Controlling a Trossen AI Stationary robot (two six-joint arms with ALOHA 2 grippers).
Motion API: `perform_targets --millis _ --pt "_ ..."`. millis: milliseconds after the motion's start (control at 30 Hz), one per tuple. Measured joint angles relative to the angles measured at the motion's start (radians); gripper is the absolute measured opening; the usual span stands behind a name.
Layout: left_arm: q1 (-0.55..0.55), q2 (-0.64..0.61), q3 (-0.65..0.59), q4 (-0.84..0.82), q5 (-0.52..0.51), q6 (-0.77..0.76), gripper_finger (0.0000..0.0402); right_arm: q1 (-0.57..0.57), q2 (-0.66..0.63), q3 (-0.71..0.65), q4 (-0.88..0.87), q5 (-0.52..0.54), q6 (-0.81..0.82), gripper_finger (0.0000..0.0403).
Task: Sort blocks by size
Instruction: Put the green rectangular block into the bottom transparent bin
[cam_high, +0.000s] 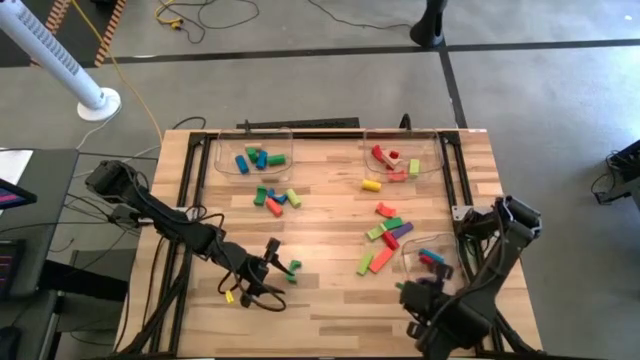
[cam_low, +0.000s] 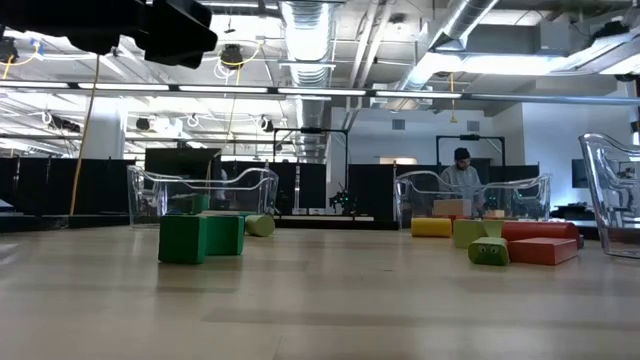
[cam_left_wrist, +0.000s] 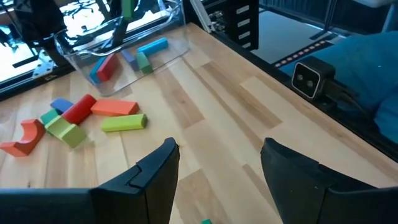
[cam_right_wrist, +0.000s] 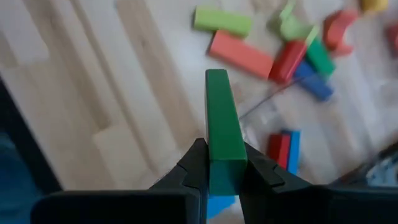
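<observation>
1 green bar (cam_right_wrist: 221, 134) in right end effector (cam_right_wrist: 222, 167)

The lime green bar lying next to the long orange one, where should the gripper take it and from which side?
Grip the lime green bar at mid-length, across its narrow width, coming straight down: it lies flat with long parallel sides. The orange bar lies close along one side, so mind that finger. The left gripper is open; the right gripper holds a dark green bar.
</observation>
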Motion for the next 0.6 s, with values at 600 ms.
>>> perform_targets --millis 600 --pt "0.0 0.0 0.0 -0.003 -0.003 -0.012 0.0217 0.138 0.0 0.0 0.001 -0.311 0.312 0.0081"
